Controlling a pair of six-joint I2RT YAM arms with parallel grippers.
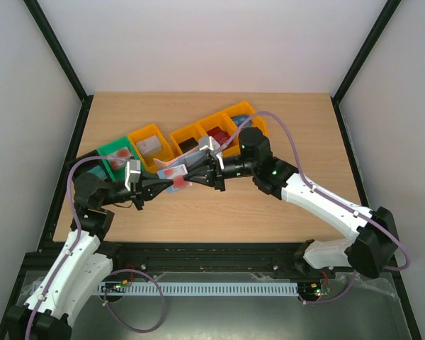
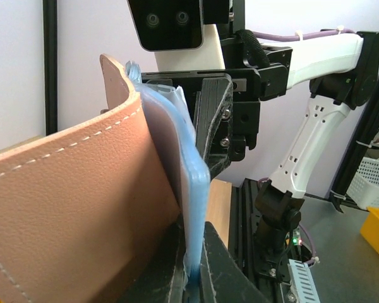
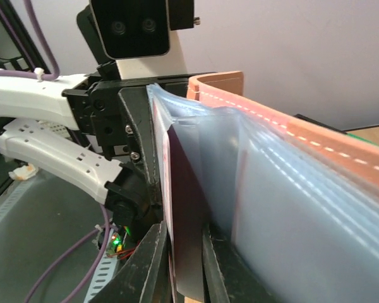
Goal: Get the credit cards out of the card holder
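Closest to the left wrist camera: tan-brown leather of the card holder [image 2: 69, 208], white stitching along the edge, bent open into a curve. Held in the air above the worktop [image 1: 269, 205], just in front of the row of orange bins [image 1: 191, 139] and near the green bin [image 1: 115, 151], apparently touching none of them. Inside, light blue sleeves [image 3: 284, 196] fanned apart, and at the open side a dark card [image 3: 183, 183] standing between them.

Left tool [image 2: 191, 265] nearly closed on the lower edge of the holder, only blue lining pinched between the fingers, leather outside them. Right tool [image 3: 182, 252] facing it from the opposite side, fingers narrow, opening around the lower part of the dark card; contact of both pads not fully visible, but a small gap between the fingers to see.

Step in hand, by judgement: getting ready to draw one card out while the other arm anchors the holder. Next move: a fresh grip with the right tool, with a firm counter-hold and no twisting. Otherwise, risk of dragging the whole soft holder along, or of the card slipping from the pinch. Afterwards, probably setting the card down and going back for any others; number of cards inside impossible to tell.
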